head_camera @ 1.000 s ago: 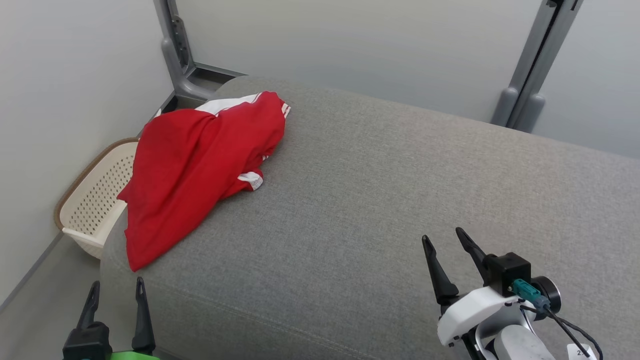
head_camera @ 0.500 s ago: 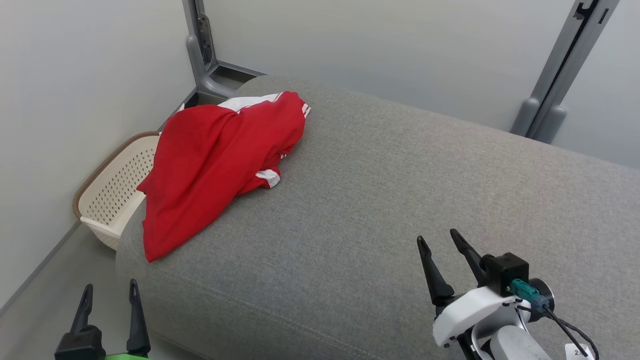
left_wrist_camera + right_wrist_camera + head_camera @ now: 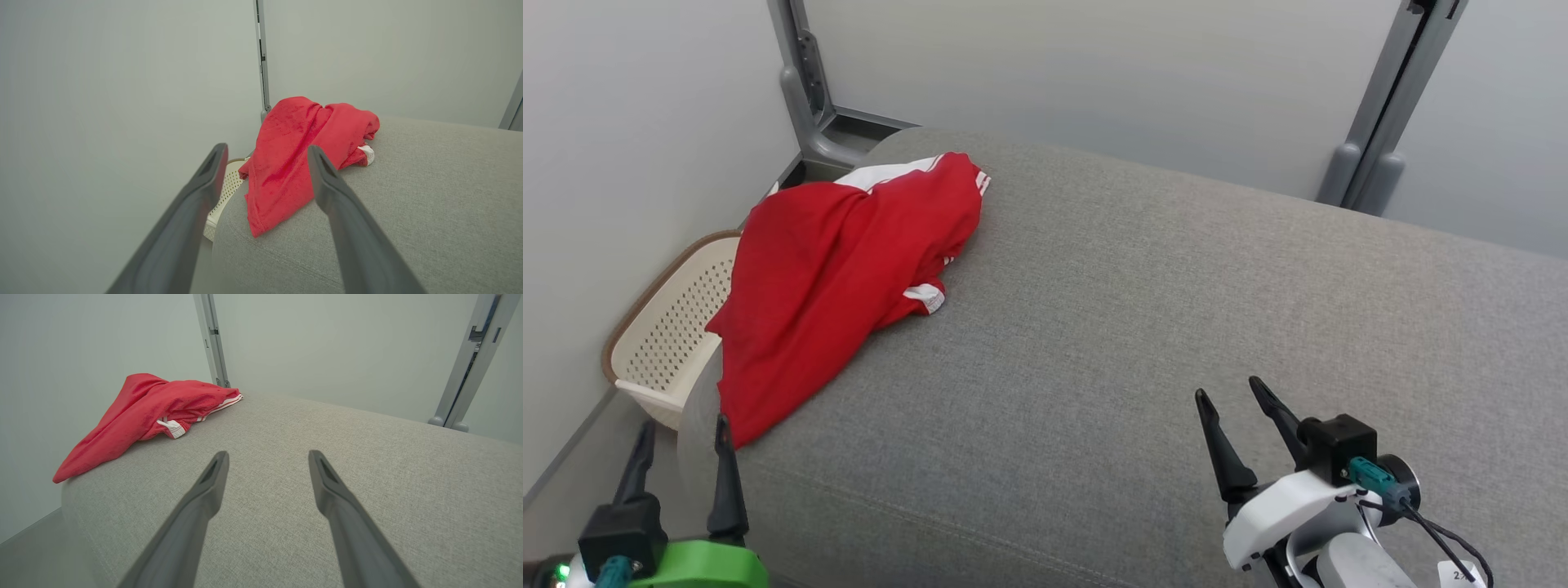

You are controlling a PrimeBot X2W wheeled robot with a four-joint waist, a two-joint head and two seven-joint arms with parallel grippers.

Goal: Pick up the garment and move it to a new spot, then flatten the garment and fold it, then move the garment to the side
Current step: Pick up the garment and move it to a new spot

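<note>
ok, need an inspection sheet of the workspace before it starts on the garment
surface: grey fabric cushion, broad, rounded edges, bare fabric across the middle and right.
job's things: red garment with white trim, crumpled at the far left corner, its left edge hanging over the side; not yet picked up.
clutter: cream perforated basket on the floor by the left end.
grippers: left pincer open, short of the garment's near tip; right pincer open over bare cushion. Both hold nothing.
cables: black cable with a teal plug loops at the right wrist, off the cushion.
surroundings: pale walls; grey metal posts behind at left and right.
</note>
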